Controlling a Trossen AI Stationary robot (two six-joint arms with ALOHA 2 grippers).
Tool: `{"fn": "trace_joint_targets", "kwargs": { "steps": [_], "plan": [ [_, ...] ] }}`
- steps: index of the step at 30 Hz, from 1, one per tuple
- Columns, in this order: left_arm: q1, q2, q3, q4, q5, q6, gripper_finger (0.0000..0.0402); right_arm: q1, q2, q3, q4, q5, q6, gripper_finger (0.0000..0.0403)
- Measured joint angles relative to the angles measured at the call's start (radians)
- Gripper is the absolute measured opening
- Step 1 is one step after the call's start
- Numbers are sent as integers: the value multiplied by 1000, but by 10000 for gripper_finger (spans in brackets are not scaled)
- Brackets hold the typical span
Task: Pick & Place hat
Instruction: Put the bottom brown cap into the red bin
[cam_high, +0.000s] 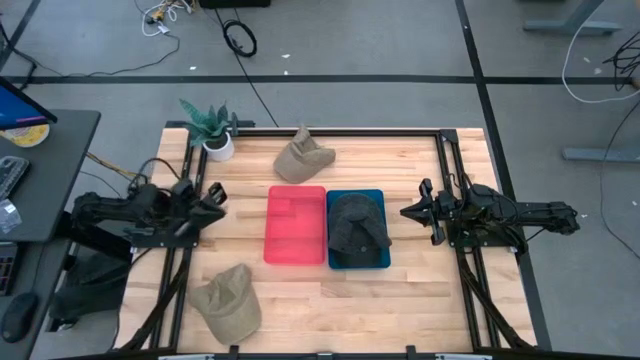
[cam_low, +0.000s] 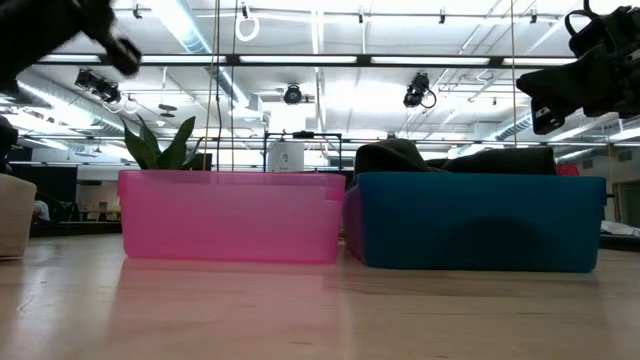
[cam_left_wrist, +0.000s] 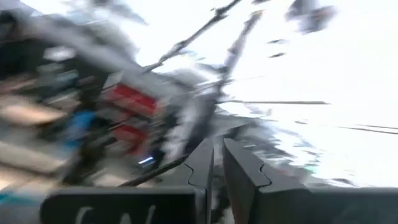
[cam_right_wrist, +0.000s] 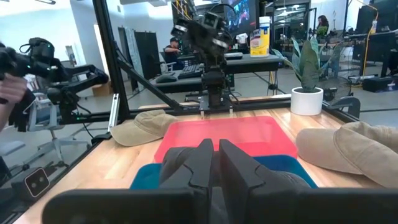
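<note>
Wooden table (cam_high: 400, 300) on grey floor: one tan hat (cam_high: 228, 300) at the near edge, a dark hat (cam_high: 356, 228) inside the blue bin (cam_high: 376, 258), beside the pink bin (cam_high: 295, 226); another tan hat (cam_high: 302, 158) and potted plant (cam_high: 212, 130) farther back. Left gripper (cam_high: 214, 196) and right gripper (cam_high: 412, 212) hover with fingers closed, empty. The low view shows ceiling lights (cam_low: 190, 30).

no legible text, labels, brands or nos. anywhere

1. Two bins sit side by side mid-table: one bin (cam_high: 295, 224) on the left, touching the other bin (cam_high: 358, 230) on its right.
2. A hat (cam_high: 357, 224) lies in the right bin.
3. Another hat (cam_high: 302, 157) lies behind the bins, with a plant (cam_high: 213, 130) to its left.
4. A third hat (cam_high: 228, 299) lies at the near left.
</note>
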Motion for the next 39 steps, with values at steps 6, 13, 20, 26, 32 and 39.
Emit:
{"fn": "trace_joint_targets", "kwargs": {
  "steps": [6,13,20,26,32,39],
  "plan": [
    [-135,94,0,305,132,1,39,0,0,0,2,0,0,31],
    [-338,222,12,547,107,176,39,0,0,0,2,0,0,31],
    [-534,401,166,518,168,381,39,0,0,0,2,0,0,31],
    [-706,562,341,322,21,515,39,0,0,0,2,0,0,31],
    [-886,736,592,-77,-504,626,39,0,0,0,2,0,0,31],
    [-1066,958,846,-451,-1019,453,39,0,0,0,2,0,0,31]
  ]
}}
